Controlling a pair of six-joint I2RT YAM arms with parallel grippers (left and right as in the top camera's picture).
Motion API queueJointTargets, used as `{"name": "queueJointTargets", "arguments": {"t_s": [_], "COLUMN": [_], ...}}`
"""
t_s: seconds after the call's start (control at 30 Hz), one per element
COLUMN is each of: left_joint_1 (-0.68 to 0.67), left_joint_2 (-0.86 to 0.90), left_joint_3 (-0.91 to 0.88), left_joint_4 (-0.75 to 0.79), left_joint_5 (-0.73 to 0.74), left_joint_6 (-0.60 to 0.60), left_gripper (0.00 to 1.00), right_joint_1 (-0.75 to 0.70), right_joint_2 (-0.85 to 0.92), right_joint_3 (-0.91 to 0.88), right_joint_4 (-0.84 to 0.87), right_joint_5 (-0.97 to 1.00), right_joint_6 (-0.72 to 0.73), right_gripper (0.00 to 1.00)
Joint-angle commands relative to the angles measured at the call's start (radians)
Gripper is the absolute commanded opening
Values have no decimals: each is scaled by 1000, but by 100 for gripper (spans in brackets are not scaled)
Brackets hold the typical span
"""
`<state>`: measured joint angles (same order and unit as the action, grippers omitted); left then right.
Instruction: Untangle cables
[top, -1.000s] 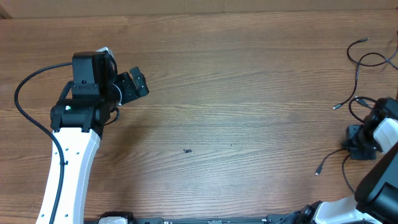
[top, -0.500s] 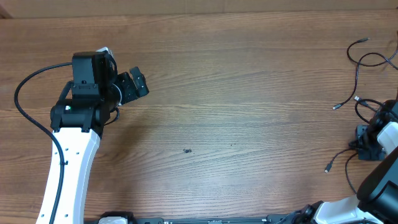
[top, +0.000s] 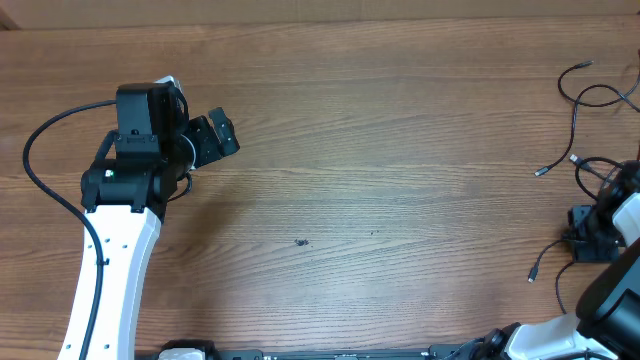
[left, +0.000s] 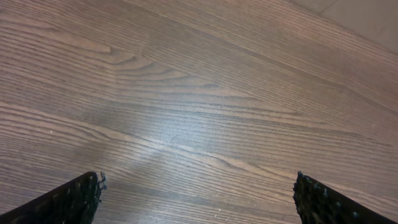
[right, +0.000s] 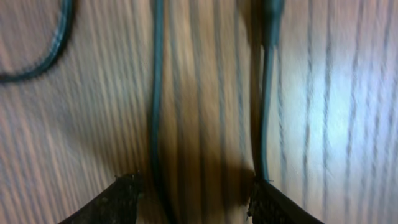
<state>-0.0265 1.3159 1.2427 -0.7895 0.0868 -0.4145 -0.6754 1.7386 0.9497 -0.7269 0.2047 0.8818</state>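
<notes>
**A:** Right gripper (right: 198, 200): jaws partway apart, low over the worktop (right: 336, 112), nothing pinched that I can see. One of the cables (right: 155, 93) runs straight out between the fingers and another lies close along the inside of one finger. A third curves off to the side. View is blurred.

**B:** Left gripper (left: 199, 202)?

**A:** Spread wide. Bare wood ahead of it, no cord anywhere near. From above, every cord lies around the right gripper or beyond it, well apart from the left.

**B:** Progress?

**A:** Partial, I'd judge. One cord with a plug end (top: 533, 272) lies on its own just beside the right gripper and looks free. Beyond the gripper the loops (top: 592, 96) cross one another and look left to separate. Can't tell whether the cords right at the gripper are tangled.
</notes>
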Motion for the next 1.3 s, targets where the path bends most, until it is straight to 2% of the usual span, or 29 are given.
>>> {"name": "queueJointTargets", "arguments": {"t_s": [0.0, 0.33, 0.5, 0.57, 0.6, 0.63, 0.93, 1.13, 1.27], "left_joint_1": [0, 0, 0, 0, 0, 0, 0, 0, 0], "left_joint_2": [5, 4, 5, 5, 5, 5, 5, 5, 4], "left_joint_3": [21, 21, 21, 21, 21, 21, 21, 21, 21], "left_joint_4": [0, 0, 0, 0, 0, 0, 0, 0, 0], "left_joint_5": [10, 10, 10, 10, 10, 10, 10, 10, 10], "left_joint_6": [18, 18, 18, 18, 18, 18, 18, 18, 18], "left_gripper": [100, 99, 100, 99, 100, 100, 100, 99, 100], "right_joint_1": [-6, -6, -6, -6, -6, -6, -7, -6, -6], "right_joint_2": [25, 24, 24, 24, 24, 24, 25, 26, 26], "right_joint_3": [58, 233, 259, 256, 256, 254, 215, 102, 72], "right_joint_4": [-42, -229, -308, -320, -327, -328, -269, -150, -143], "right_joint_5": [-27, -77, -63, -43, -20, -6, 49, 48, 48], "right_joint_6": [-27, -87, -87, -87, -87, -90, -129, -129, -129], "right_gripper": [56, 57, 63, 73, 91, 100, 100, 100, 100]}}
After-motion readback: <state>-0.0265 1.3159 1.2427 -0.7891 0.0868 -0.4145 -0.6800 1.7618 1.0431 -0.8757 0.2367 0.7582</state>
